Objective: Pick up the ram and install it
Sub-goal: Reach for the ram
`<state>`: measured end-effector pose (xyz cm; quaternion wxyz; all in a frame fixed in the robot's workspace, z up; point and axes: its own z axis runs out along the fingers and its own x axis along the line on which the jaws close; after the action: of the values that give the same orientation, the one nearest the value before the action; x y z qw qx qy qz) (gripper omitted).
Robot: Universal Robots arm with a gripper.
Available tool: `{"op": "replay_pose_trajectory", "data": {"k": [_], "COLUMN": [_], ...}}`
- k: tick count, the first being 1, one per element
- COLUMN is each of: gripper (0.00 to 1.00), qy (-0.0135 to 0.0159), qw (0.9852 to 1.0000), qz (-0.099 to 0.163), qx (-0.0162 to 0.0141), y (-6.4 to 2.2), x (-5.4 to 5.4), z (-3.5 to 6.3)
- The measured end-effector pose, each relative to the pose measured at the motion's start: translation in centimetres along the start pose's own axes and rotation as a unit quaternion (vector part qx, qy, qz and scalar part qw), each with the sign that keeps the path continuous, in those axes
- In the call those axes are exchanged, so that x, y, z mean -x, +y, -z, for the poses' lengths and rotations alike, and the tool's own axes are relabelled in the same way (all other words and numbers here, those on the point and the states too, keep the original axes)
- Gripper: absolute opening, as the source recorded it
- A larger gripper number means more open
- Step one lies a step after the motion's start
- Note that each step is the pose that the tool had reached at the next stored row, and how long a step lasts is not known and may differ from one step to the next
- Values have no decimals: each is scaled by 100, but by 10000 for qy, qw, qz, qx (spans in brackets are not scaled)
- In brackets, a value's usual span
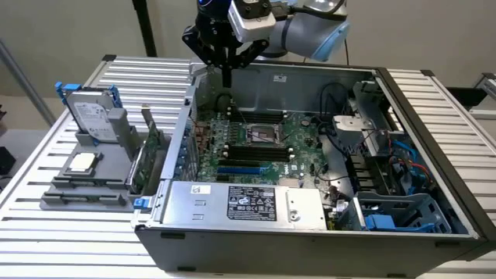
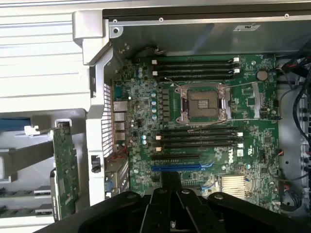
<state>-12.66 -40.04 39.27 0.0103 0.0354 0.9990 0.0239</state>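
The gripper (image 1: 227,78) hangs above the far-left corner of the open case (image 1: 310,250), fingers apparently pressed together on nothing. The ram (image 1: 143,167) seems to be a thin stick in the low slots at the front of the grey holder (image 1: 85,195) outside the case, on the exterior view's left. The motherboard's black slots (image 2: 199,138) lie empty. I judge the pick unstarted: grasping calls for spread fingers squared to that thin edge.
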Motion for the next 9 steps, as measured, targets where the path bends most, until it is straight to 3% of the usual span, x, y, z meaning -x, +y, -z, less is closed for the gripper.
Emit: {"op": "replay_pose_trajectory", "data": {"k": [9], "gripper": [0], "qy": [2], "qw": [10000], "qz": [-1], "qx": [1], "y": [-141], "x": [-391], "z": [11]}}
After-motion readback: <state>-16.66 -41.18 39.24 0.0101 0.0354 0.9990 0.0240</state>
